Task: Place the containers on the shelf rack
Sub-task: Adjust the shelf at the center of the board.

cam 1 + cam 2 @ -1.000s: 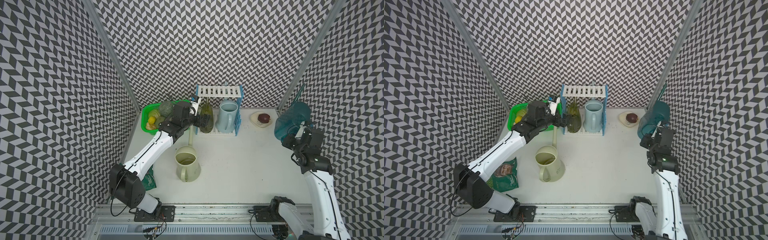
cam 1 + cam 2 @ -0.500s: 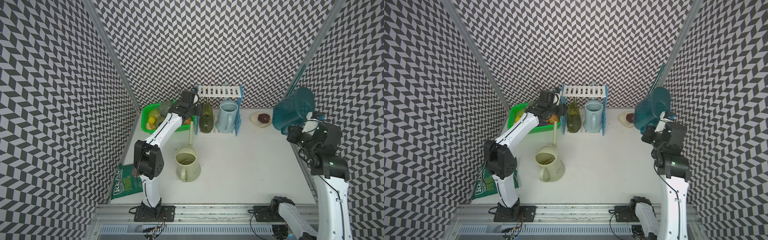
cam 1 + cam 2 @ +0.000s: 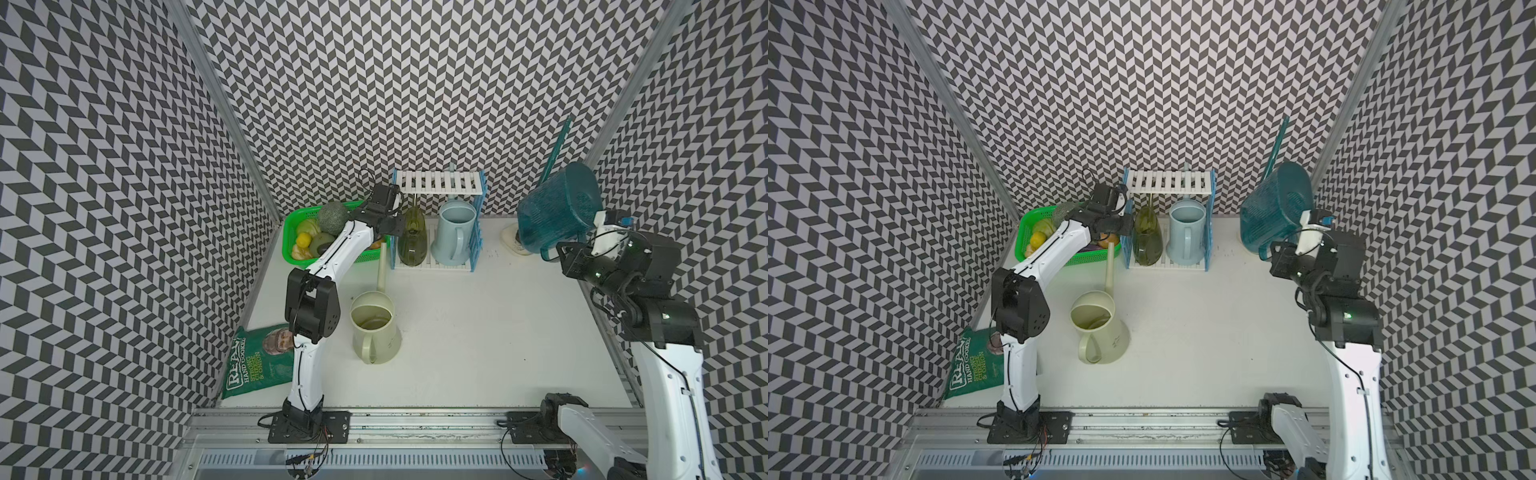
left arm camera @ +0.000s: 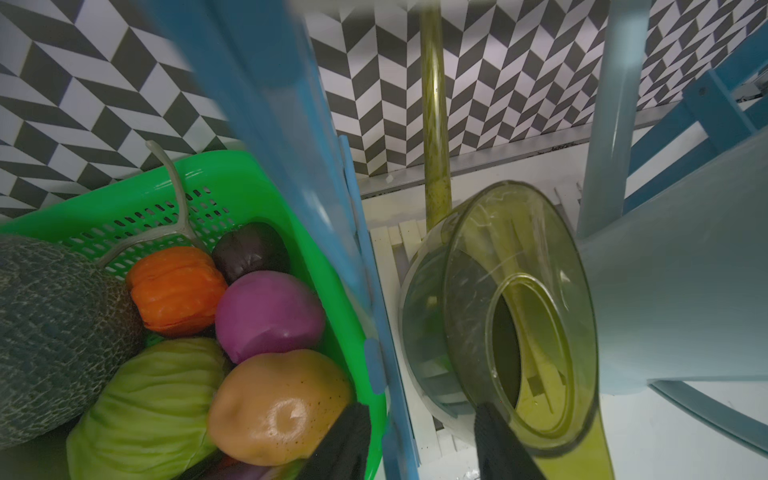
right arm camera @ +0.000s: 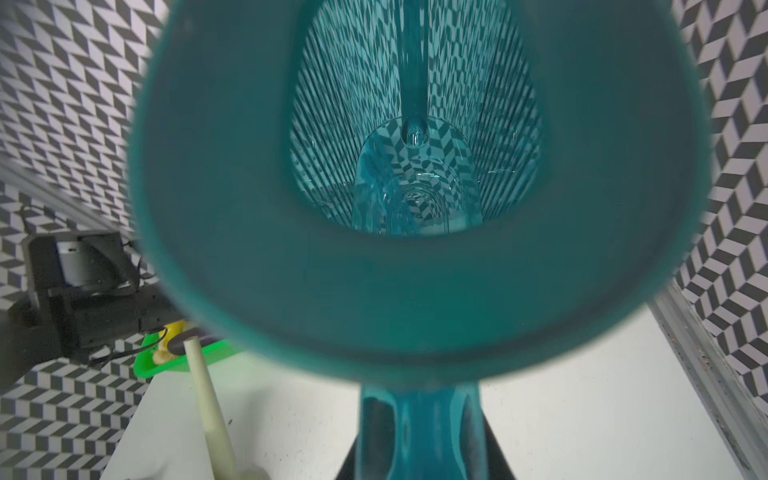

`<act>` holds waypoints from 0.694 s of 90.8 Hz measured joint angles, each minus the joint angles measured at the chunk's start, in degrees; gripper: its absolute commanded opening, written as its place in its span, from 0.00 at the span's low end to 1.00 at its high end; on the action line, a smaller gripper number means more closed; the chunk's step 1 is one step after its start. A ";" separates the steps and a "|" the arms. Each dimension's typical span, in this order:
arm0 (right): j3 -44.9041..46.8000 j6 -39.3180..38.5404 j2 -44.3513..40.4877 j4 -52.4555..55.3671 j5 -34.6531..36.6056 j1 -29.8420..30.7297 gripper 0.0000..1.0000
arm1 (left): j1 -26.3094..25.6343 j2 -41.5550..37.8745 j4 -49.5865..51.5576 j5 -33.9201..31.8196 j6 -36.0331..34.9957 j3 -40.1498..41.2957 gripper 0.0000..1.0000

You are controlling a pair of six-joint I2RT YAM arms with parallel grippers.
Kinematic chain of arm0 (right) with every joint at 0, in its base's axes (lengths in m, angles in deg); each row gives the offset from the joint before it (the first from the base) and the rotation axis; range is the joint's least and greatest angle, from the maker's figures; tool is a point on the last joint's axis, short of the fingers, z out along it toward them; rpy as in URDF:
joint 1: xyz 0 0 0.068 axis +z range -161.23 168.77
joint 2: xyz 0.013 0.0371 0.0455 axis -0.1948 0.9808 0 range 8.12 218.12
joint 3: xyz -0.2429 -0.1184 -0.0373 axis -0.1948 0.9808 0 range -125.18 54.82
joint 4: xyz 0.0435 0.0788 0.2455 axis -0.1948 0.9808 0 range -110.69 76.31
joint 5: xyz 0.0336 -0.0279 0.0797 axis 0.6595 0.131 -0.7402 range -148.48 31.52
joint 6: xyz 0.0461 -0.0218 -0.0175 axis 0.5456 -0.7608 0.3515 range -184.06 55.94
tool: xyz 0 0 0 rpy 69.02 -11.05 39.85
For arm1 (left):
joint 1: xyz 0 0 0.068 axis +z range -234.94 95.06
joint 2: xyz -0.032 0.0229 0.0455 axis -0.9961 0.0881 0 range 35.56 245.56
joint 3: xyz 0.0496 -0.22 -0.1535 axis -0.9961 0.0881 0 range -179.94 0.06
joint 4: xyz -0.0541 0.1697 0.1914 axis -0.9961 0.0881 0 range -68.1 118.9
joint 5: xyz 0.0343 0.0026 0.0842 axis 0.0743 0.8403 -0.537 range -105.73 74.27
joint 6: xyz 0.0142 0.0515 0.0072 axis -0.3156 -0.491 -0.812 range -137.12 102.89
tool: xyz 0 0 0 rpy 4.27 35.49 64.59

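Right wrist view shows your right claw clenched on the handle of the dark teal watering can, up in the air away from the shelf rack. The olive-green can and pale blue can stand on its bottom shelf, and the cream can sits on the table. Your left claw is loose, holding nothing.

Left arm, right arm: white shells, black joints, thin black cables, black bolted base plates; green light on right elbow, probably an LED.
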 measured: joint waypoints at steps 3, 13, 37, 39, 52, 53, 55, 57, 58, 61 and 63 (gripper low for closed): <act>-0.20 0.07 0.39 0.00 0.28 1.22 0.00 | 0.00 0.00 -0.02 -0.22 0.02 0.00 0.47; -0.68 0.48 1.70 -0.02 1.73 5.29 0.00 | 0.00 0.00 -0.04 -1.01 0.09 0.00 0.47; -3.23 2.38 5.01 -0.04 8.46 15.41 0.00 | 0.00 1.22 -0.15 -2.14 0.37 0.00 0.38; -3.58 2.56 5.33 -0.07 9.11 16.37 0.00 | 0.00 1.42 -0.15 -2.16 0.39 0.00 0.37; -5.86 3.61 7.72 -0.07 13.57 22.32 0.00 | 0.00 2.71 -0.15 -2.25 1.03 0.00 0.31; -6.03 3.72 7.89 -0.07 13.75 22.67 0.00 | 0.00 2.73 -0.13 -2.27 1.01 0.00 0.31; -6.36 3.80 8.28 -0.07 14.29 23.47 0.00 | 0.00 2.84 -0.11 -2.27 1.18 0.00 0.30; -6.78 3.89 8.74 -0.07 15.04 24.35 0.00 | 0.00 2.93 -0.09 -2.29 1.20 0.02 0.28; -6.97 3.93 8.96 -0.07 15.26 24.76 0.00 | 0.00 2.97 -0.09 -2.32 1.25 0.02 0.28; -7.61 4.07 9.70 -0.07 16.20 25.88 0.00 | 0.00 3.04 -0.11 -2.34 1.33 0.02 0.27; -8.00 4.20 10.12 -0.07 16.68 26.47 0.00 | 0.00 3.06 -0.09 -2.36 1.38 0.02 0.26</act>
